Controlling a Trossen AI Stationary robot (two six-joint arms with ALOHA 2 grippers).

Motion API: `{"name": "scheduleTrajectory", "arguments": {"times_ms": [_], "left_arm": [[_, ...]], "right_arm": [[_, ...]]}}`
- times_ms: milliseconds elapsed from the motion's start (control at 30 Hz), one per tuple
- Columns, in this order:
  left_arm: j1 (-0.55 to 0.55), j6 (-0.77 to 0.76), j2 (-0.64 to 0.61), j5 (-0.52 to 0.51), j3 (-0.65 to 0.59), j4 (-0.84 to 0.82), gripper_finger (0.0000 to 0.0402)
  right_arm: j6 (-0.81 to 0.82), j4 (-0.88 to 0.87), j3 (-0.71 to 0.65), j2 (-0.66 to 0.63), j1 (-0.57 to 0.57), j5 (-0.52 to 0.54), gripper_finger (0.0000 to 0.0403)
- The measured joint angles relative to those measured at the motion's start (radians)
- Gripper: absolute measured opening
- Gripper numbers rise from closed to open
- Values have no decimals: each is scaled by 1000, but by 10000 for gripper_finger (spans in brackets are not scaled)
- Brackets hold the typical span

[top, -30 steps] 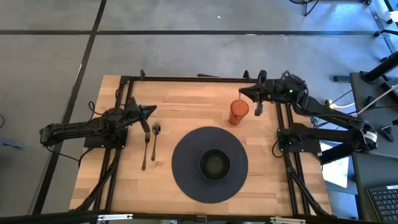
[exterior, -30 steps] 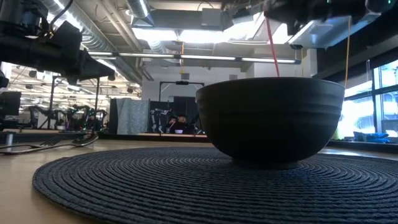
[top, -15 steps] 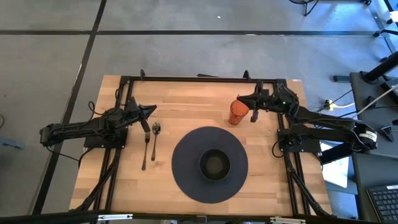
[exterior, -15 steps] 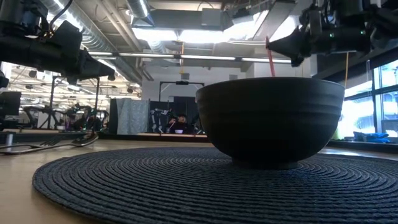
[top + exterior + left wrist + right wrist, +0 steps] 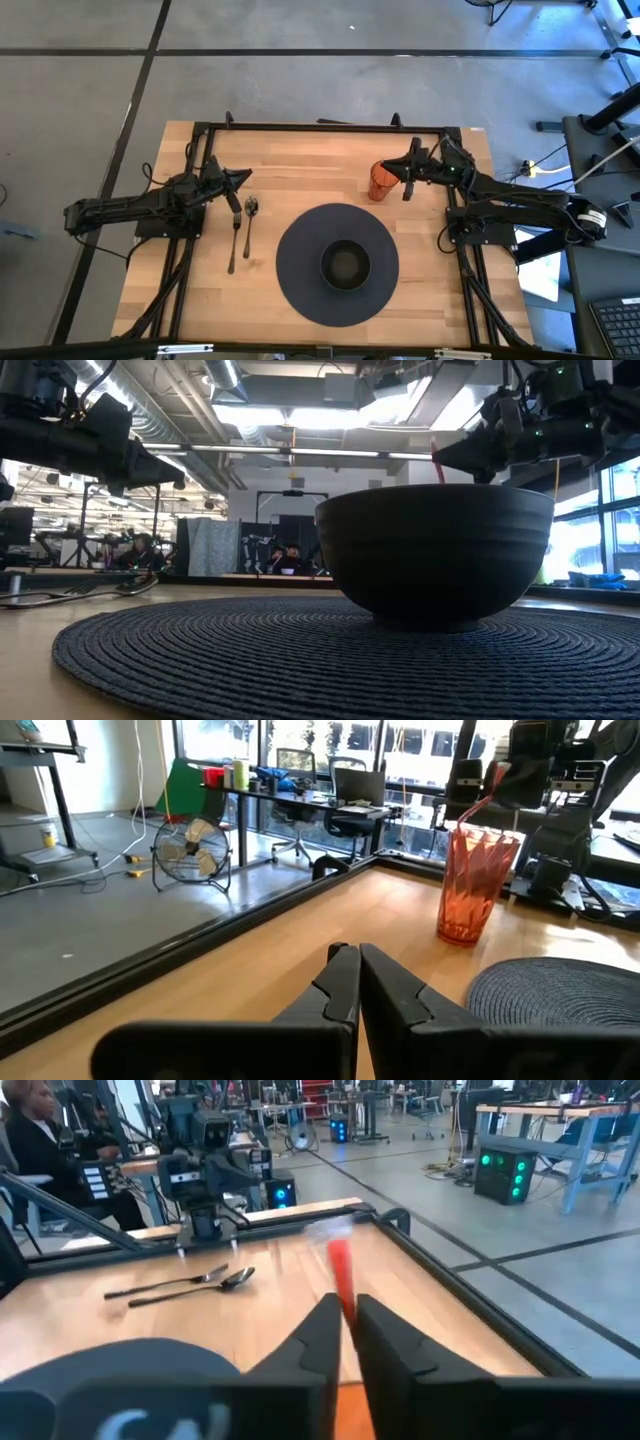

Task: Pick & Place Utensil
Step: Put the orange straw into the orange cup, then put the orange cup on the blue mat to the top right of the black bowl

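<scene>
Wooden table (image 5: 300, 165), bowl (image 5: 434, 550) hiding cup (image 5: 383, 181)

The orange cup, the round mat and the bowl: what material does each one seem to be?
Orange cup: likely clear tinted plastic, since light passes through its faceted wall. Round mat: dark woven cord or fibre, shown by its concentric braided rings. Bowl: dark matte, faintly ridged; ceramic or plastic, uncertain.
</scene>
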Motion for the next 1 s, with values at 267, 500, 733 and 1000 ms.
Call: {"name": "scheduleTrajectory", "arguments": {"times_ms": [267,500,733,1000], "left_arm": [[0,-10,0,14,0,0,1],[0,-10,0,34,0,0,5],[0,-25,0,34,0,0,2],[0,-26,0,34,0,0,5]], "right_arm": [[8,-39,156,-8,2,-27,146],[-9,-394,346,-6,2,-34,218],[-155,-875,611,-4,51,-17,230],[-214,-1319,784,47,235,195,217]]}}
